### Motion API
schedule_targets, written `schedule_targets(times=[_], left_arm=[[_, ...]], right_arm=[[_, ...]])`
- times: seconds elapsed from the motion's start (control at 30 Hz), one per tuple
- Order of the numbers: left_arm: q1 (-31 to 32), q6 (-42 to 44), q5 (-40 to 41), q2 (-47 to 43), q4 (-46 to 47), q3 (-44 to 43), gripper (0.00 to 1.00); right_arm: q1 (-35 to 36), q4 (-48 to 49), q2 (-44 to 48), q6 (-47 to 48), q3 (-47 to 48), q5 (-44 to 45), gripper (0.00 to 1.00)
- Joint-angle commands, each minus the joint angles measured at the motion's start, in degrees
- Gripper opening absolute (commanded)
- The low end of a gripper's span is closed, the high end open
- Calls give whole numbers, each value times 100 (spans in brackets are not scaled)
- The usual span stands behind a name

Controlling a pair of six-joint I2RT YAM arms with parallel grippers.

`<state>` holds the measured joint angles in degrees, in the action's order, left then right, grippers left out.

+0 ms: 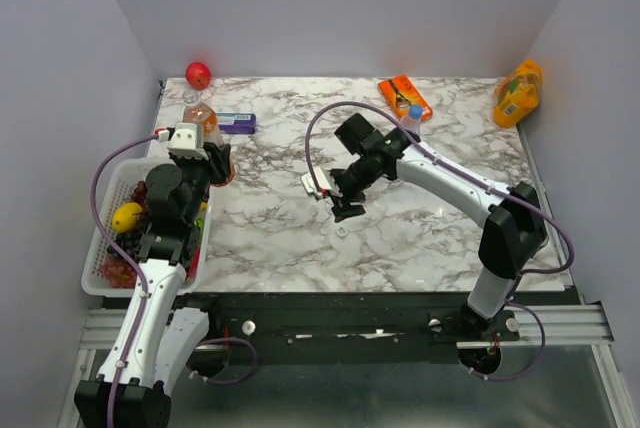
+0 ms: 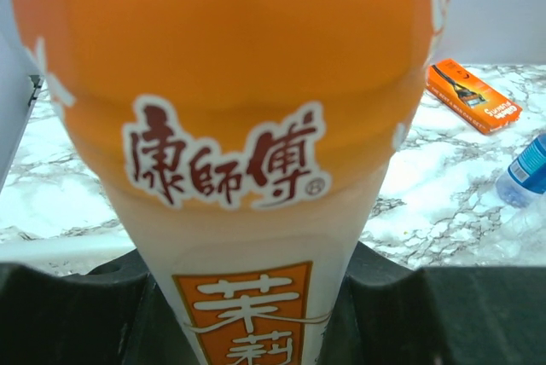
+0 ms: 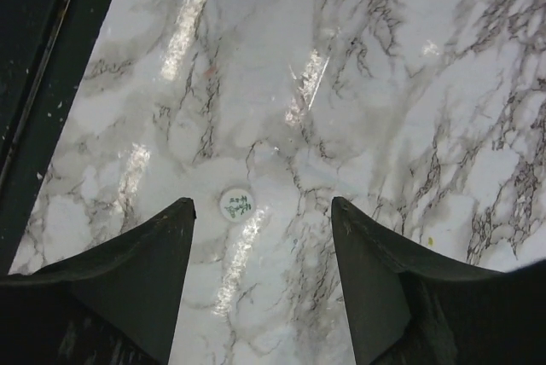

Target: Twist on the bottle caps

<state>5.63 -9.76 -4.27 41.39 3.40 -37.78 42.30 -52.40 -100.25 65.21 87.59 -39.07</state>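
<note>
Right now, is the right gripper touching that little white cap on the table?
Apart. In the right wrist view the white cap lies on the marble table between the right gripper's open fingers, with bare marble on both sides.

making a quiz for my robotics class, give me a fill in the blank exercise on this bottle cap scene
1. The left end effector is shut on the bottle that holds ____ liquid.
2. The right end effector is open above a small ____ cap lying on the marble table.
3. The red fruit sits at the table's far ____ corner.
Missing words: orange; white; left
</note>
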Motion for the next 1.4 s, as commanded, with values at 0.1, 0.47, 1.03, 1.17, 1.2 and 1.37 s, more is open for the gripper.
schedule_targets(times=[0.1,0.47,1.03,1.17,1.2,1.37], left_arm=[[-27,-61,-337,80,-41,-19,0],[-35,-44,-373,142,-199,51,0],[-35,-44,-460,133,-287,122,0],[-35,-44,-469,142,-287,122,0],[-35,-44,-478,159,-278,122,0],[-35,-61,-504,177,-270,139,0]], right_arm=[[410,-333,-364,1811,-417,970,64],[533,476,-847,1636,-928,1525,60],[524,582,-1155,1556,-1113,1771,53],[524,608,-1164,1495,-1113,1727,50],[533,608,-1172,1477,-1113,1736,50],[533,652,-1199,1390,-1148,1718,47]])
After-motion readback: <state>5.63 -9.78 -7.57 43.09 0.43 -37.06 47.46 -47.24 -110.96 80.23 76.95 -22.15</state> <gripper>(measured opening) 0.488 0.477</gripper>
